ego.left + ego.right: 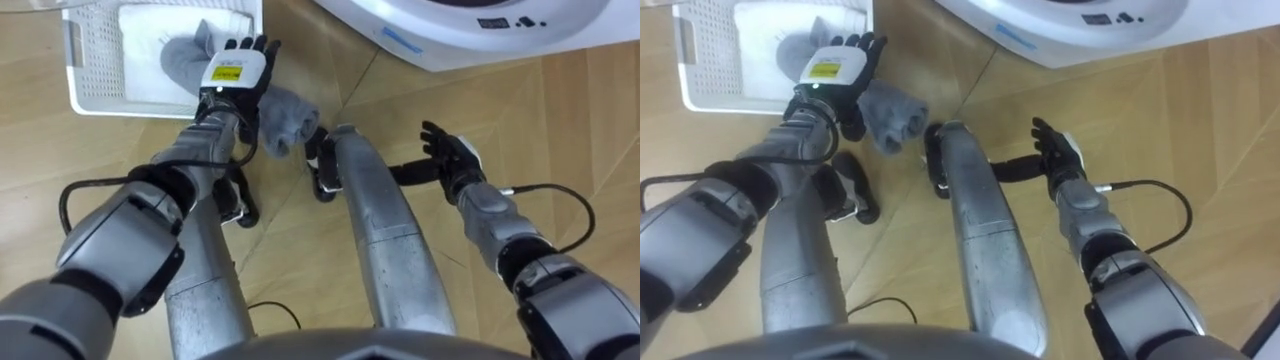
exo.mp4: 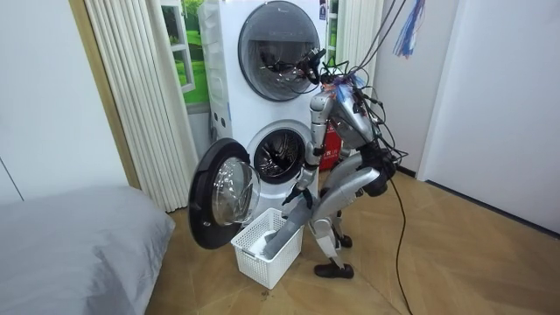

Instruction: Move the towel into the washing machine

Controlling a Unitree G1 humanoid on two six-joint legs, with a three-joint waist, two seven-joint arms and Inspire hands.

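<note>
Stance: the robot is bent low with its knees folded, right beside the basket (image 2: 262, 255), on the room view's right of it.
Right hand: the right hand (image 1: 450, 155) hangs over the wooden floor (image 1: 560, 120), well apart from the basket on the robot's right of it. Its fingers are spread and loose, with nothing in them.
Left hand: the left hand (image 1: 235, 75) is at the basket's right rim, back of the hand turned up. Its fingers are spread open over grey cloth, and that's not a grip.
Towel: here's the grey towel (image 1: 285, 118), bunched under that hand. One fold lies inside the basket and the thick roll hangs outside the rim on the robot's right of it. In the room view it trails from the hand down into the basket.
Basket: white and perforated, it sits on the floor with pale laundry inside it under the grey fold.
Washing machine: the washing machine (image 2: 280, 157) stands just behind the basket, its drum mouth open and dark.
Door: the door (image 2: 219, 197) is swung wide to the room view's left of the basket, its lower edge near the basket's rim.
Above: an upper machine (image 2: 276, 39) is stacked high over the basket, with its round door closed.
Farther off: a bed (image 2: 70, 236) lies well apart from the basket on the room view's left, and a pleated curtain (image 2: 140, 87) hangs behind it.
</note>
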